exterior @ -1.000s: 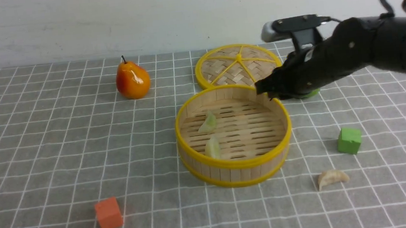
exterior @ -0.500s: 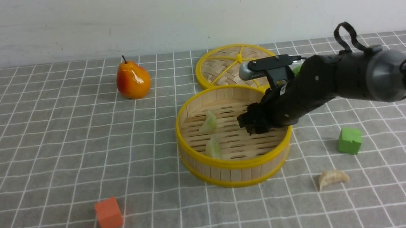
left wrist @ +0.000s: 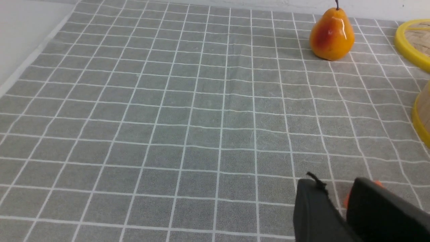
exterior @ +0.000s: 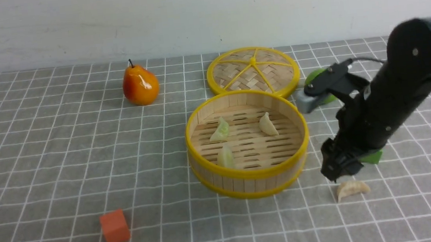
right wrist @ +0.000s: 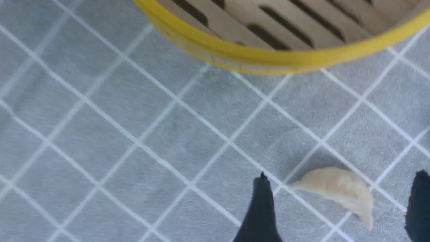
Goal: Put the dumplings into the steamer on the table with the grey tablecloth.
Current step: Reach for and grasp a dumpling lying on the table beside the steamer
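The steamer (exterior: 250, 173) stands mid-table on the grey tablecloth (exterior: 44, 153). In it lie two green dumplings (exterior: 221, 130) (exterior: 225, 156) and one cream dumpling (exterior: 268, 124). Another cream dumpling (exterior: 351, 189) lies on the cloth to the front right of the steamer. My right gripper (exterior: 337, 170) is open and empty just above it. In the right wrist view the gripper (right wrist: 340, 178) straddles that dumpling (right wrist: 336, 191), with its fingertips (right wrist: 262, 201) apart from it. My left gripper (left wrist: 336, 188) shows only in the left wrist view, jaws nearly together and empty.
A flat woven lid (exterior: 253, 71) lies behind the steamer, with a green round thing (exterior: 316, 77) beside it. A pear (exterior: 140, 84) stands at the back left. An orange cube (exterior: 115, 226) is at the front left. A green cube (exterior: 372, 157) is half hidden behind my right arm.
My right gripper has left the steamer, and a cream dumpling now lies inside it. The gripper has moved to the front right and down over the cream dumpling on the cloth.
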